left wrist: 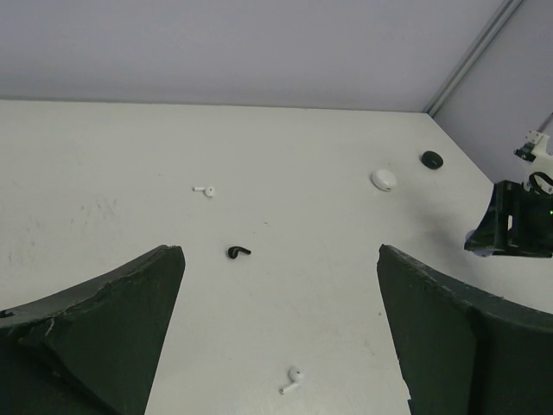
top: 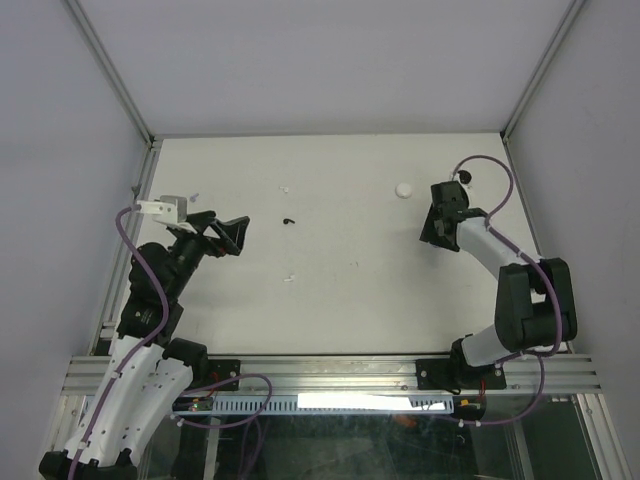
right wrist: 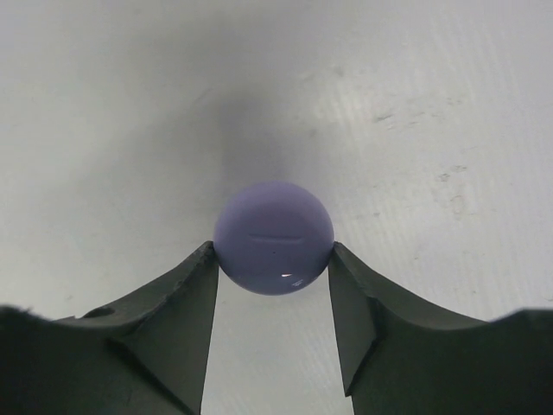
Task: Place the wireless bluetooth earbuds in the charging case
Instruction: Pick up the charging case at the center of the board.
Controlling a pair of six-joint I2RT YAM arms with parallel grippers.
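Observation:
A glossy lavender round charging case (right wrist: pixel 273 229) sits between my right gripper's (right wrist: pixel 273 264) fingertips, which touch it on both sides. From above it shows as a small bluish patch at the tip of the right gripper (top: pixel 457 190). A black earbud (left wrist: pixel 238 252) lies mid-table, ahead of my open, empty left gripper (left wrist: pixel 281 259). One white earbud (left wrist: pixel 206 190) lies beyond it and another white earbud (left wrist: pixel 294 379) lies between the left fingers' span. The left gripper (top: pixel 232 233) hovers at the left side.
A white round puck (top: pixel 403 188) lies left of a black one, seen also as the white puck (left wrist: pixel 384 179) in the left wrist view. Enclosure walls and aluminium posts (top: pixel 150 140) bound the white table (top: pixel 330 320). A white bracket (top: pixel 165 208) sits at the left edge.

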